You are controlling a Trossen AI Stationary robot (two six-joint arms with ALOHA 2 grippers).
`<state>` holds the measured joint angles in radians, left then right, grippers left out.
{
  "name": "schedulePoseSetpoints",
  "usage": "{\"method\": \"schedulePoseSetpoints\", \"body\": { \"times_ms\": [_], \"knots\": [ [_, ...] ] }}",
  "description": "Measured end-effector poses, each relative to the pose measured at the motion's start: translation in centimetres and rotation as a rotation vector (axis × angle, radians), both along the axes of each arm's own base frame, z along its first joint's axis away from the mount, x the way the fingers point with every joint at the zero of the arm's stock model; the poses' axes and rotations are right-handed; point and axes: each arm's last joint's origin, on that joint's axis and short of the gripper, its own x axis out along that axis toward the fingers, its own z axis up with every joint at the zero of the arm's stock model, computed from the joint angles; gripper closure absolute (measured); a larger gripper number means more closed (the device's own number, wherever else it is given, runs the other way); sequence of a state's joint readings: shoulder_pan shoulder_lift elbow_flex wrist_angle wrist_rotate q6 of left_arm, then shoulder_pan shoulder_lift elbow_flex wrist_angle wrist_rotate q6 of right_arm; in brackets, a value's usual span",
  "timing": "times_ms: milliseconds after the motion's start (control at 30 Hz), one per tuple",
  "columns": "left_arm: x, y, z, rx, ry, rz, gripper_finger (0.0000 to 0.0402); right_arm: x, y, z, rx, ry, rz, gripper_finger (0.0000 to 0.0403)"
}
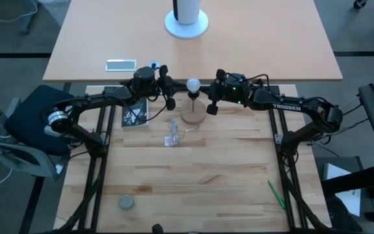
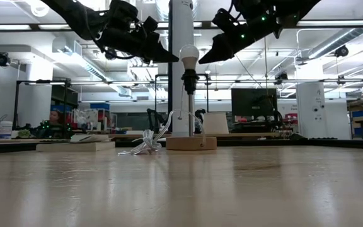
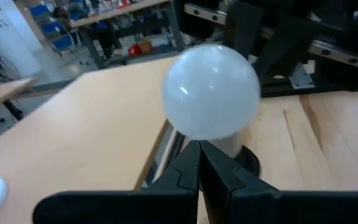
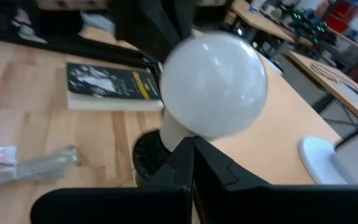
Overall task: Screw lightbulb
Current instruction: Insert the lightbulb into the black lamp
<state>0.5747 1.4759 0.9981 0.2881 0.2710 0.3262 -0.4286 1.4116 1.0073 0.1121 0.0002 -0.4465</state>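
Observation:
The white frosted lightbulb (image 1: pixel 193 84) stands upright with its base in a black socket (image 2: pixel 189 80). The socket sits on a thin stem above a round wooden disc (image 2: pixel 191 143) resting on the table. My left gripper (image 2: pixel 176 60) is shut, its tips just left of the bulb's lower part. My right gripper (image 2: pixel 201 62) is shut too, its tips just right of the bulb at the same height. In each wrist view the globe (image 3: pixel 211 90) (image 4: pixel 215 84) fills the space right beyond the shut fingertips. My left gripper points its shut tips (image 3: pixel 199 149) almost level at the bulb's neck (image 3: pixel 229 144) from the table's left; I cannot tell whether they touch it. My right gripper points its shut tips (image 4: pixel 193 144) at the neck (image 4: pixel 173 134) from the right; I cannot tell whether they touch.
A dark book (image 1: pixel 134 114) lies left of the disc and a crumpled clear wrapper (image 1: pixel 172 138) lies just in front of it. A green pen (image 1: pixel 276 195) and a grey round piece (image 1: pixel 126 203) lie near the front edge. A white round base (image 1: pixel 186 25) stands on the far table.

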Motion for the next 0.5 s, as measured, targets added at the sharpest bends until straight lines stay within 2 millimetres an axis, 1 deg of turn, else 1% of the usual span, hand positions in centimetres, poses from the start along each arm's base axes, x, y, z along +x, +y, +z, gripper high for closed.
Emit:
{"method": "schedulePoseSetpoints", "body": {
  "times_ms": [133, 267, 500],
  "knots": [
    [-0.36, -0.27, 0.3, -0.01, 0.011, -0.014, 0.0401, -0.19, -0.21, -0.12, -0.011, 0.023, -0.048, 0.0403],
    [-0.32, -0.62, 0.31, -0.029, 0.003, -0.132, 0.0401, -0.31, -0.6, 0.05, -0.02, 0.007, -0.061, 0.0403],
    [-0.27, -0.54, 0.69, -0.004, -0.028, -0.125, 0.0401, -0.17, -0.59, 0.5, -0.049, -0.031, -0.033, 0.0403]
  ]
}}
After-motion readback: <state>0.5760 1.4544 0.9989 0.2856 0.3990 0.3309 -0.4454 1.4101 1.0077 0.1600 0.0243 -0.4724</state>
